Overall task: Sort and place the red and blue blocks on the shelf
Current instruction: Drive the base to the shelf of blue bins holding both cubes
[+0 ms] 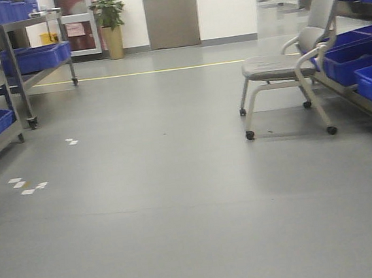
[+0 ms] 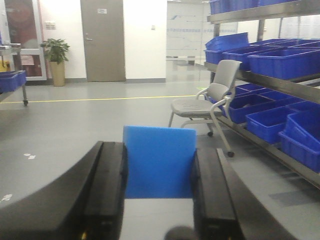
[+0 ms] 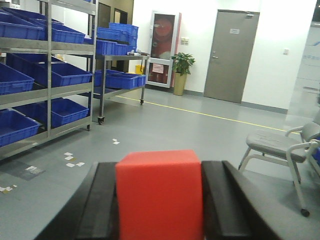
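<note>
The blue block point(image 2: 159, 165) sits pinched between the two black fingers of the left gripper point(image 2: 159, 151), its flat face toward the wrist camera, held above the grey floor point(image 2: 75, 120). The red block point(image 3: 160, 195) is clamped the same way in the right gripper point(image 3: 161, 172), the pads pressed against its sides. Neither cube is on the shelf point(image 2: 280, 85), which runs along the right of the left wrist view, loaded with blue bins point(image 2: 280, 62). A grey chair point(image 2: 200, 105) on castors stands just beside it. Another steel rack point(image 3: 48, 70) with bins lines the opposite side, and a yellow line point(image 1: 136, 73) crosses the floor before a closed door point(image 2: 102, 40) and a potted plant point(image 3: 182, 62)
</note>
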Controlling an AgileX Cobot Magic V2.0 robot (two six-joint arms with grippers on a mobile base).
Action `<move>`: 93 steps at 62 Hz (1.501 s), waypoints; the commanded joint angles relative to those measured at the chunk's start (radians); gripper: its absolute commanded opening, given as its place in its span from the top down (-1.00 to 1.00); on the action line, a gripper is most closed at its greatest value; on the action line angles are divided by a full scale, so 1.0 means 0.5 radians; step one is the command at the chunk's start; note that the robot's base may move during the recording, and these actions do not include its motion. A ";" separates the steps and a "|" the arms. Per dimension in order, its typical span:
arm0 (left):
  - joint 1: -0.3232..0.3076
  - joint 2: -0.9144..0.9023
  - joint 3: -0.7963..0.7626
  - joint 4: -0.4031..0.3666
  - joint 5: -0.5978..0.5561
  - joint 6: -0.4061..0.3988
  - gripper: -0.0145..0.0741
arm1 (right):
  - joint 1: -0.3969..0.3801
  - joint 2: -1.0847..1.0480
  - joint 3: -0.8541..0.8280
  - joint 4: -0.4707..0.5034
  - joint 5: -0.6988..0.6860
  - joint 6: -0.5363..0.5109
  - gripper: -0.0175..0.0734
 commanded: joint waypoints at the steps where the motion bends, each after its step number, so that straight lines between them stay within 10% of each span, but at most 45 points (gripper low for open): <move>1: -0.013 0.015 -0.066 -0.009 -0.192 -0.004 0.48 | -0.004 0.019 -0.053 -0.025 -0.188 -0.007 0.50; 93: -0.013 0.015 -0.066 -0.009 -0.192 -0.004 0.48 | -0.004 0.019 -0.053 -0.025 -0.186 -0.007 0.50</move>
